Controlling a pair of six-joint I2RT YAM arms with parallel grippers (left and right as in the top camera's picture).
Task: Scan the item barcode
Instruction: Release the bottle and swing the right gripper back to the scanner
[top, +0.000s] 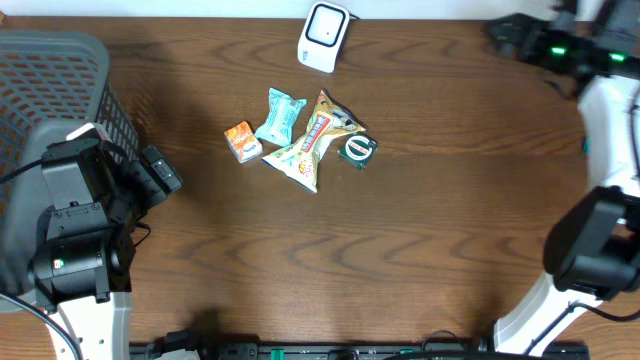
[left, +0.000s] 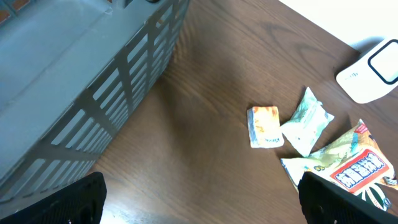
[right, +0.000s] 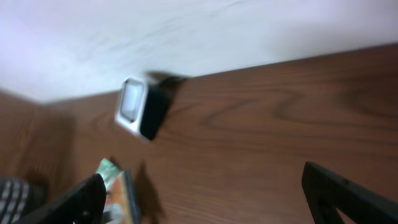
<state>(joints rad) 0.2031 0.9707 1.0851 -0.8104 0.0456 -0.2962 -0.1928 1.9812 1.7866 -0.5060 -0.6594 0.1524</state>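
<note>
Snack packets (top: 305, 140) untouched; left hand (left: 202, 199), right hand (right: 208, 199) wide open, empty.

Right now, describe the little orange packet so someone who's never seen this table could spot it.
Start at the grey basket on the left, then look right to the cluster of snack packets in the middle. The orange packet is the cluster's leftmost piece, beside the pale teal packet. It is squarish and the only orange one.

A grey slatted plastic basket (left: 93, 81) fills the left side. On the brown wooden table (left: 205, 155) a small orange packet (left: 265, 126) lies just beside a pale green pouch (left: 306, 121), which touches a yellow snack bag (left: 348, 165)
</note>
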